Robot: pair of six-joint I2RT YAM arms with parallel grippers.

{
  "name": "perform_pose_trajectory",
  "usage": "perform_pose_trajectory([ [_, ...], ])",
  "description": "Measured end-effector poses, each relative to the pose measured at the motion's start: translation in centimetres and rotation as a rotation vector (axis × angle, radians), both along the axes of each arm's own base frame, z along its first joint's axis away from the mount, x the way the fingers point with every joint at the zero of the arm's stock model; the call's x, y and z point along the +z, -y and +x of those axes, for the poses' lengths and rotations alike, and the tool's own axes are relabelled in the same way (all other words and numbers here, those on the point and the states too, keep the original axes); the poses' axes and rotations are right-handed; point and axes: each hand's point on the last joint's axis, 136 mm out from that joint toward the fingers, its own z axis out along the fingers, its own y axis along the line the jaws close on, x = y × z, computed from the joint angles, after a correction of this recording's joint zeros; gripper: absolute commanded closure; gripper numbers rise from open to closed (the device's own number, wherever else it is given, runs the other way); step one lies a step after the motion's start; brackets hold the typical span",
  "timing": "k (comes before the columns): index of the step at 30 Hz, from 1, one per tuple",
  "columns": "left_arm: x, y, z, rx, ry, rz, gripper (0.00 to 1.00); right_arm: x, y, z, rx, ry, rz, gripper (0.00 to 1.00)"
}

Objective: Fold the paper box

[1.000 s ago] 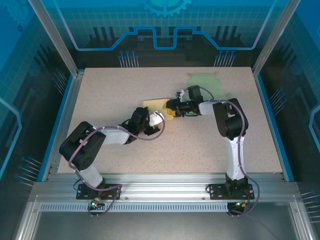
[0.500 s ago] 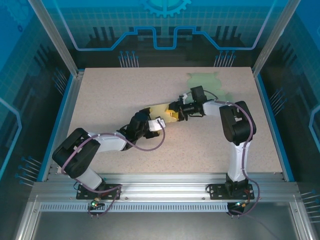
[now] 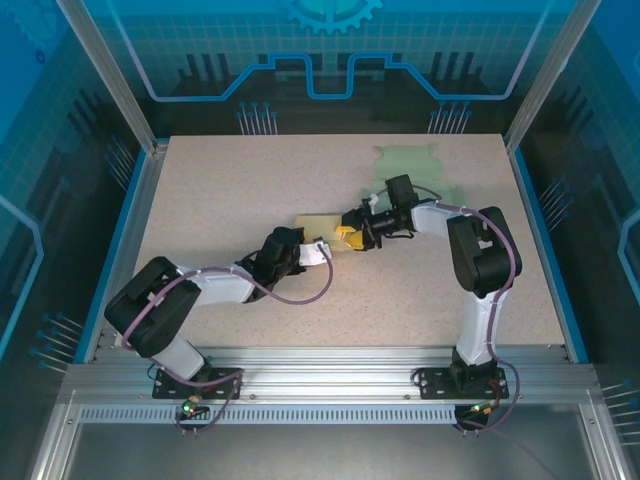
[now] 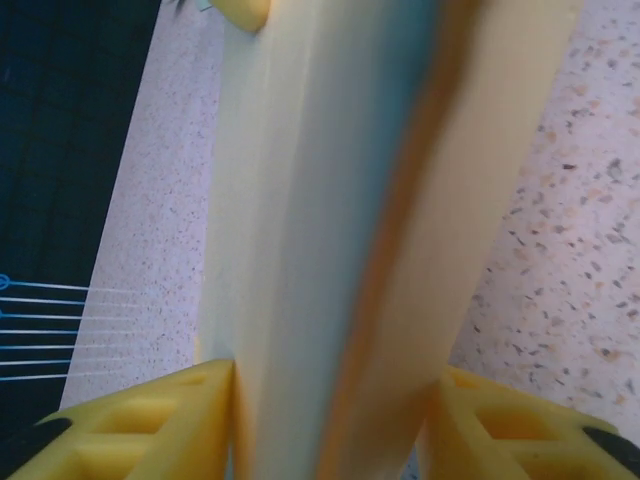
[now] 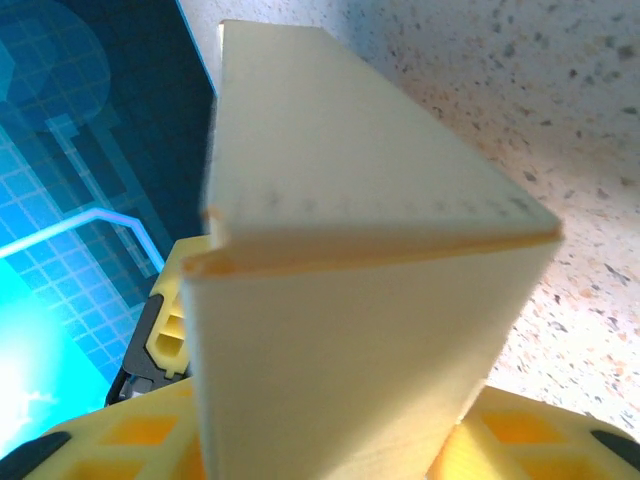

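The box [image 3: 316,222] is near the middle of the table [image 3: 200,180]. The left gripper [image 3: 318,250] clamps its left end and the right gripper [image 3: 350,232] clamps its right end.

A pale green patch [image 3: 410,162] lies far back on the speckled table [image 3: 220,190].
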Motion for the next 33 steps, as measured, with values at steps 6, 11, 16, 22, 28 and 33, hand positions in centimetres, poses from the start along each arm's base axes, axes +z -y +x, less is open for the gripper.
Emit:
perform_pose_trajectory([
  [6, 0.4, 0.2, -0.6, -0.017, -0.02, 0.016, 0.67, 0.3, 0.1, -0.4, 0.006, 0.007, 0.002, 0.34],
  [11, 2.1, 0.7, -0.9, -0.028, -0.066, -0.005, 0.7, 1.5, 0.8, -0.5, -0.001, 0.047, 0.002, 0.26],
  [16, 3.8, 1.5, -1.5, -0.043, -0.216, -0.016, 0.7, 2.8, 2.7, -0.3, -0.043, 0.114, -0.031, 0.21],
  [22, 6.3, 0.8, -1.5, 0.0, -0.403, -0.054, 0.7, 4.2, 7.2, 1.0, -0.146, 0.221, -0.144, 0.21],
  [28, 5.9, -0.4, -1.8, 0.06, -0.609, -0.048, 0.68, 5.1, 10.2, 1.1, -0.191, 0.346, -0.291, 0.25],
  [33, 3.3, -0.6, -3.3, 0.083, -0.799, 0.006, 0.67, 7.3, 10.7, 0.5, -0.154, 0.529, -0.405, 0.28],
])
